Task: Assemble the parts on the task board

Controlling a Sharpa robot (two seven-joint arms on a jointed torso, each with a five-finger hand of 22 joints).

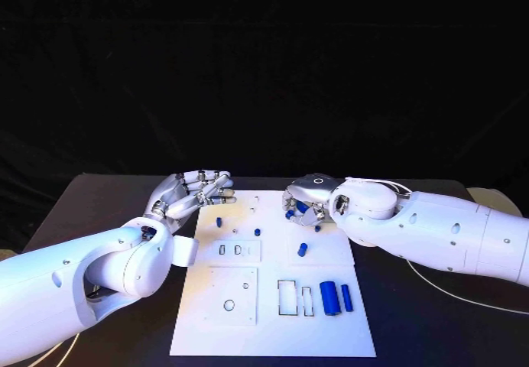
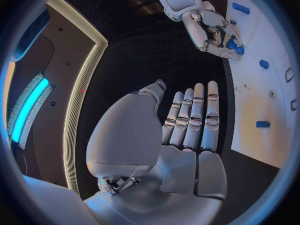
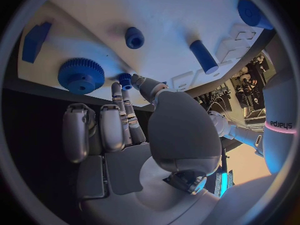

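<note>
The white task board [image 1: 276, 336] lies in the middle of the black table. My right hand [image 1: 312, 200] hovers over its far right part and pinches a small blue toothed piece [image 3: 126, 79] between thumb and a finger, just beside a large blue gear [image 3: 81, 75]. My left hand [image 1: 196, 191] is at the board's far left corner, fingers straight, holding nothing [image 2: 187, 130]. Blue pegs stand on the board [image 1: 219, 222] [image 1: 257, 231] [image 1: 302, 249]. Two blue cylinders [image 1: 329, 297] [image 1: 347, 298] lie at the near right.
Rectangular slots [image 1: 293, 298] and a round hole [image 1: 229, 305] are cut in the board's near half. A white cable [image 1: 463, 298] runs over the table under my right arm. Bare black table flanks the board on both sides.
</note>
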